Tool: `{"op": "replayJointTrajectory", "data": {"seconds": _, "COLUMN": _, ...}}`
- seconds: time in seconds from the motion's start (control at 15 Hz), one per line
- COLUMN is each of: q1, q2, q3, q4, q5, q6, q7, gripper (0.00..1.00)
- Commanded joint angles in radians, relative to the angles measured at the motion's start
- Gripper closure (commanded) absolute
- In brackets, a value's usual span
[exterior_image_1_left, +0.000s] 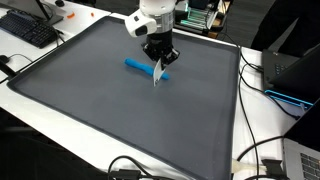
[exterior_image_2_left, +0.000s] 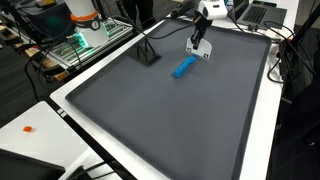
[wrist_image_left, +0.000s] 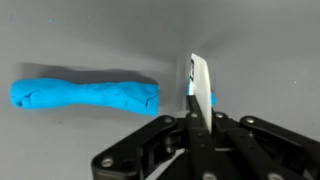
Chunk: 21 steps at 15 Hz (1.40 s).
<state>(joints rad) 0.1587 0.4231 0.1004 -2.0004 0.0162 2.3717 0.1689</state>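
Gripper (wrist_image_left: 193, 125) fingers are together, clamped on a white knife (wrist_image_left: 200, 85). In the wrist view the blade sticks up out of the black fingers (wrist_image_left: 170, 140), thin edge toward the camera.

The blue dough roll (wrist_image_left: 85, 94) lies flat on the gray mat (wrist_image_left: 260, 50). It is long and a bit lumpy, and it runs sideways across the wrist view left of the blade. Its right end stops just beside the knife with a small strip of mat showing between. Tiny blue bits show right at the blade's edges. Whether the knife touches the dough cannot be told.

In an exterior view the gripper (exterior_image_1_left: 160, 55) hangs over the upper middle of the mat (exterior_image_1_left: 100, 110). The knife (exterior_image_1_left: 158, 73) points down in front of one end of the roll (exterior_image_1_left: 140, 65). In an exterior view from another side, the gripper (exterior_image_2_left: 200, 45) sits at the far end of the mat (exterior_image_2_left: 170, 120), with the roll (exterior_image_2_left: 184, 68) just beside and below it.

A black stand (exterior_image_2_left: 147, 55) sits on the mat, well apart from the roll. The mat lies on a white table (exterior_image_1_left: 40, 95). A black keyboard (exterior_image_1_left: 30, 30) lies off the mat at a table corner, and black cables (exterior_image_1_left: 262, 150) trail along one edge. A small orange item (exterior_image_2_left: 28, 128) lies on the table outside the mat.
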Motion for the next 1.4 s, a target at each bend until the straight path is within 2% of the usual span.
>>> {"op": "replayJointTrajectory", "data": {"seconds": 0.0, "q1": -0.013, "q2": -0.052, "q3": -0.007, "q4": -0.028, "q5": 0.008, "q6": -0.006, "q7": -0.021, "gripper": 0.99}}
{"op": "replayJointTrajectory", "data": {"seconds": 0.73, "q1": -0.051, "q2": -0.066, "q3": -0.047, "q4": -0.05, "q5": -0.006, "q6": -0.004, "q7": -0.036, "gripper": 0.99}}
{"op": "replayJointTrajectory", "data": {"seconds": 1.33, "q1": -0.06, "q2": -0.045, "q3": -0.047, "q4": -0.07, "q5": -0.001, "q6": -0.001, "q7": -0.059, "gripper": 0.99}}
